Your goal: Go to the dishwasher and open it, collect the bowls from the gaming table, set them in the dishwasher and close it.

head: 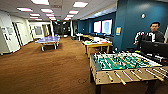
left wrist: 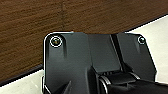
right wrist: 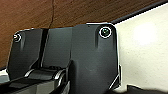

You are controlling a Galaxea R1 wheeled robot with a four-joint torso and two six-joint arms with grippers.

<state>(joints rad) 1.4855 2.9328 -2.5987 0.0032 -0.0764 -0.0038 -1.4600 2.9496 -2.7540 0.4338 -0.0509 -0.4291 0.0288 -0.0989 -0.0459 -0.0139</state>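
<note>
We stand on brown carpet (head: 45, 67) in an open office. The gaming table (head: 98, 44), white-topped with a yellow edge, lies far ahead and slightly right, beyond the foosball table (head: 122, 63) at near right, its long axis running left to right. We judge the right arm nearer. We cannot tell the state of either claw, nor make out bowls. A person (head: 152, 35) stands at far right.

Under me the carpet (head: 45, 70) looks brown, matt and roughly ribbed. The foosball table (head: 125, 67) beside me has pale wood-look sides, shiny metal rods and a smooth green field. My own wrist plate (left wrist: 75, 65) looks like dark, faintly glossy plastic. Farther off, a table (head: 97, 45) shows a yellow edge.
</note>
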